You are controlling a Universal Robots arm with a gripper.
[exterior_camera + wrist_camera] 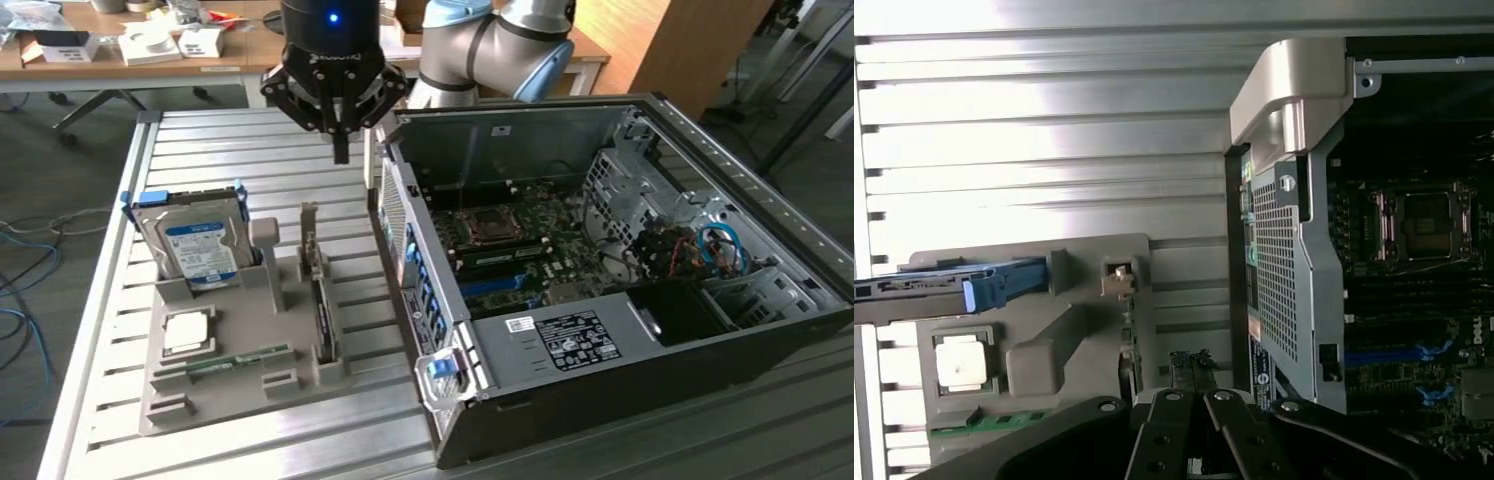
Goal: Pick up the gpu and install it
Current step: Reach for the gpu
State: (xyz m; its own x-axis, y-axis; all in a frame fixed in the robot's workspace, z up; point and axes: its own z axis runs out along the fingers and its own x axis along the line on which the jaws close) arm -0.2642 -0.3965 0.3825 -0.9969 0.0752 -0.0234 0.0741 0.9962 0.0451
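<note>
Gripper (340, 150) pressed together, holding nothing.
We judge the gpu (322, 305), at its 6 o'clock, to be light, stiff and fragile; grasp its bare top edge.

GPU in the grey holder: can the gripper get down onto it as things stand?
Probably yes. The gpu stands edge-on in the grey holder with its top edge bare, and the gripper hangs shut above the table nearby, nothing between them.

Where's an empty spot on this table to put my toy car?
The table is bare behind the hard drive, and in a strip in front of the grey holder. It is crowded between the holder and the computer.
</note>
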